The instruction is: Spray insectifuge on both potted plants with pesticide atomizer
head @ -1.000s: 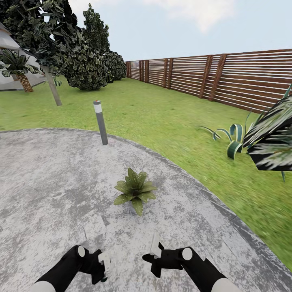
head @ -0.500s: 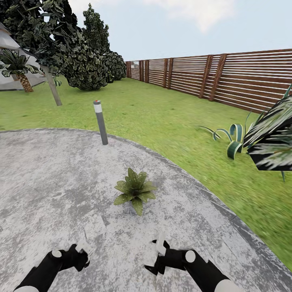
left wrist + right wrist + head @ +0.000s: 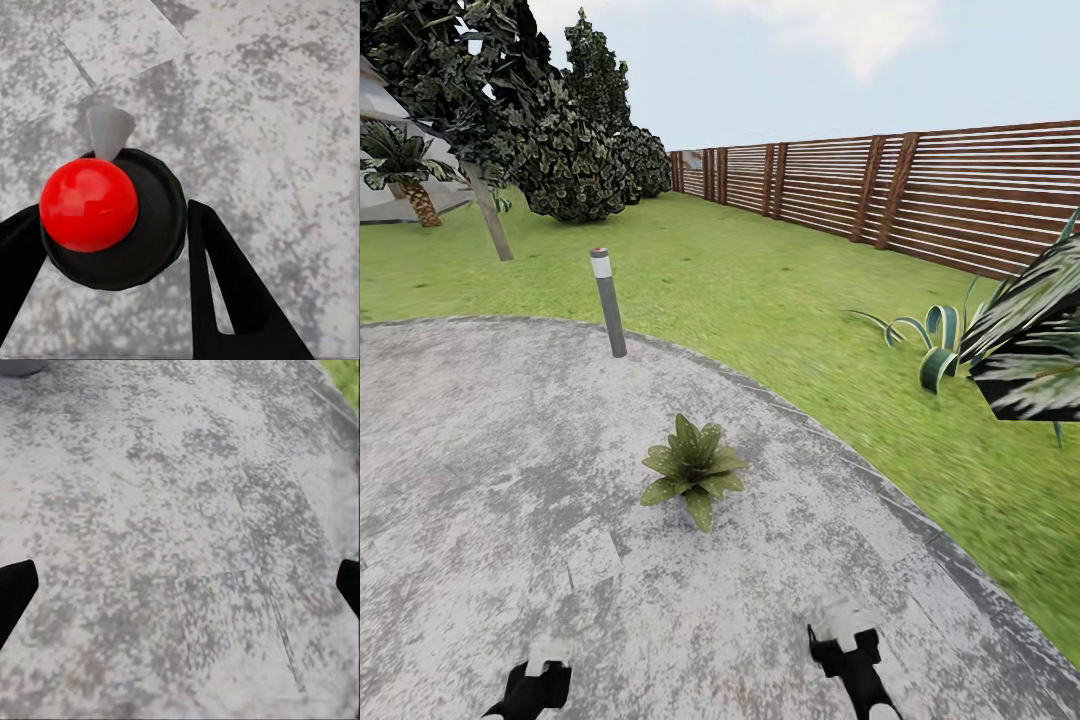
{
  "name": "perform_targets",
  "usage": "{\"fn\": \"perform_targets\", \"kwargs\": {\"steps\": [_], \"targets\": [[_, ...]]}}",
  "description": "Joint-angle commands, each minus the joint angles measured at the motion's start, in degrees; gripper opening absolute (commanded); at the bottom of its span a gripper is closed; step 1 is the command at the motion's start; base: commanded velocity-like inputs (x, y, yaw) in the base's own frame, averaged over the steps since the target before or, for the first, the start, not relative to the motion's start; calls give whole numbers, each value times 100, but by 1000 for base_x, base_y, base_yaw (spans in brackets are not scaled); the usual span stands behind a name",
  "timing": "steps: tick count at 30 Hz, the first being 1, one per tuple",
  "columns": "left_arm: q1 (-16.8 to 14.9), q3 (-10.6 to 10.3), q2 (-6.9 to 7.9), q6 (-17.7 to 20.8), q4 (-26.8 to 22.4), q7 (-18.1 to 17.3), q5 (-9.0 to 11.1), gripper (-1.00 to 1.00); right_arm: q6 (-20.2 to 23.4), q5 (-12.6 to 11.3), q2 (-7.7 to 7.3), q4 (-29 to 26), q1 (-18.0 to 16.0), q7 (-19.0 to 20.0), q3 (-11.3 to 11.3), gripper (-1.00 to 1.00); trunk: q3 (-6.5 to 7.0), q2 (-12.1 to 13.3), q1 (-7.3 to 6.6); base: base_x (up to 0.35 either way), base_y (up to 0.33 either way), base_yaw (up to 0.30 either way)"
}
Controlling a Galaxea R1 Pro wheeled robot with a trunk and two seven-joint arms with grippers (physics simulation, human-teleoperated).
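Head view: one potted plant stands on the paved circle, ahead of your left gripper and right gripper, both low and blurred. No second plant is seen on the paving.

Left wrist view: a round dark object with a red dome and a pale grey spout sits between the fingers. It may be the pesticide atomizer seen end-on, but you cannot tell, nor whether the jaws clamp it.

Right wrist view: the fingers are spread wide over bare paving, holding nothing.

Spraying of both plants appears still to come.
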Motion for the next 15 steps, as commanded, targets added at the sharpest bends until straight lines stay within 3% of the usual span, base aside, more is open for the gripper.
{"fn": "perform_targets", "kwargs": {"steps": [1,2,4,6,11,12,15], "targets": [[7,54,-6,-56,40,-5,-21,-100,-364,39,-27,84,136,-473,41,100,-4,-2,-1,0,0,0],[13,54,-21,-75,62,43,-14,-100,-835,36,-43,159,276,-815,40,100,-4,-2,-1,0,0,0],[17,55,-59,-92,100,236,-9,-100,-1494,35,-65,315,428,-1110,41,100,-4,-2,-1,0,0,0],[19,53,-125,-110,144,793,-2,-100,-1831,40,-61,721,508,-1227,53,100,-4,-2,-1,0,0,0],[52,55,-233,-125,162,1077,78,-100,-1889,26,-25,887,530,-1250,52,100,-4,-2,-1,0,0,0],[104,55,-236,-150,153,1095,262,-100,-1892,-116,-10,887,531,-1261,34,100,-4,-2,-1,0,0,0],[115,50,-232,-196,151,1095,512,-100,-1893,-457,-6,889,531,-1262,36,100,-4,-2,-1,0,0,0]]}}
